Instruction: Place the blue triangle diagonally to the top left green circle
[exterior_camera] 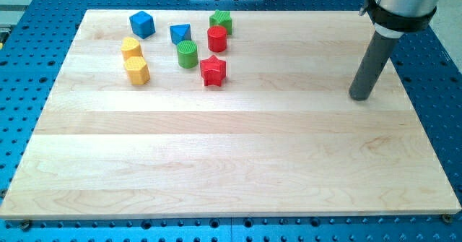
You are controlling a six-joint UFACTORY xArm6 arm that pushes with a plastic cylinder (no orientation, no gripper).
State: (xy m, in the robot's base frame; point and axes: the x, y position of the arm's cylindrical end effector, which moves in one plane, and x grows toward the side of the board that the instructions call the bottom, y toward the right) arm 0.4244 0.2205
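The blue triangle [180,33] sits near the view's top, just above and left of the green circle [187,54], almost touching it. My tip [360,96] rests on the board far to the view's right, well away from all blocks. No block touches the tip.
A blue cube [142,24] lies at the top left. Two yellow blocks [131,48] [136,71] stand left of the green circle. A green star-like block [221,21], a red cylinder [217,38] and a red star [213,71] lie to its right. The wooden board [231,162] sits on a blue perforated table.
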